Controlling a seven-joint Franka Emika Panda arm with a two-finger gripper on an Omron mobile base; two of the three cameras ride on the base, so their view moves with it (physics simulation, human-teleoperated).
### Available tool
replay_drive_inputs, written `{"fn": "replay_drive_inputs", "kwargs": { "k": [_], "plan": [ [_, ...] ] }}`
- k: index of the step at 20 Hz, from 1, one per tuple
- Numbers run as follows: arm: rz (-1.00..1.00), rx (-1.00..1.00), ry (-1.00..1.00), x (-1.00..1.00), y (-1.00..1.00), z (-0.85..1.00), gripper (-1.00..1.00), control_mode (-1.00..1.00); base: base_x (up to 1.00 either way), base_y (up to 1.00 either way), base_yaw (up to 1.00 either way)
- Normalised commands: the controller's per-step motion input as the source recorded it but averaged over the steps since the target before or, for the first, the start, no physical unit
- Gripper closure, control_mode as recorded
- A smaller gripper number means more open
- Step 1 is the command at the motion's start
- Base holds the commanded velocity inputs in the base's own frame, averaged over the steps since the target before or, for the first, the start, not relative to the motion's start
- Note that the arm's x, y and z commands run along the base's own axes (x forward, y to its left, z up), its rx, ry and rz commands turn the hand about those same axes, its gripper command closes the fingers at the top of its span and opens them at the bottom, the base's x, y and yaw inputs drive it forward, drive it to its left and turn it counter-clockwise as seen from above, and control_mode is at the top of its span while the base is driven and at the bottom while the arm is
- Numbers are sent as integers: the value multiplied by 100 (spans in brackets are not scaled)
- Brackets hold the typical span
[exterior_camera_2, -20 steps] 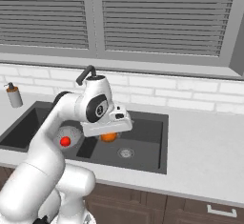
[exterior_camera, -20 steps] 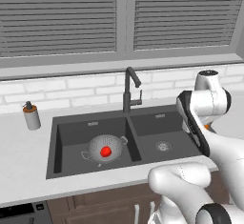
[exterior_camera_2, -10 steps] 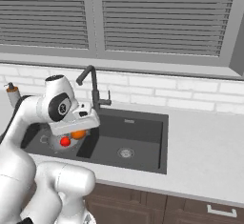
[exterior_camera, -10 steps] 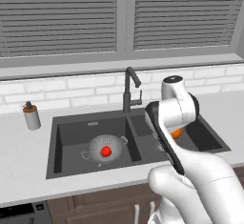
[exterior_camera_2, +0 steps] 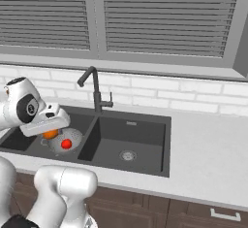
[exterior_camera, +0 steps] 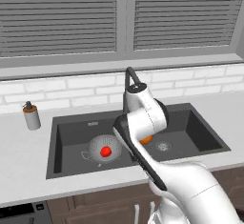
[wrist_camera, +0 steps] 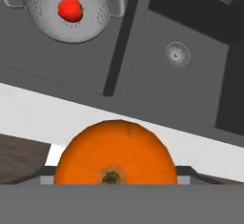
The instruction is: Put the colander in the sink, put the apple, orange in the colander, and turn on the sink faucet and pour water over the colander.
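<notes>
Reaching arm: bending low over the sink (exterior_camera: 71, 123).
Gripper (exterior_camera_2: 50, 131): closing on the orange (wrist_camera: 114, 154), carrying it.
Colander (wrist_camera: 66, 9): sitting in left basin, holding the apple (wrist_camera: 70, 9).

A home kitchen: double sink (exterior_camera: 200, 131) with faucet (exterior_camera_2: 94, 89) in a pale counter (exterior_camera_2: 208, 144), brick backsplash (exterior_camera: 57, 92), blinds (exterior_camera: 57, 18) above.
</notes>
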Motion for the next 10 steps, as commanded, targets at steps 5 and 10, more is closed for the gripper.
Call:
{"fn": "replay_drive_inputs", "kwargs": {
  "k": [5,10],
  "plan": [
    [0,0,-3,34,100,-1,100,-100,0,0,0],
    [0,0,0,62,91,-27,100,-100,0,0,0]
  ]
}}
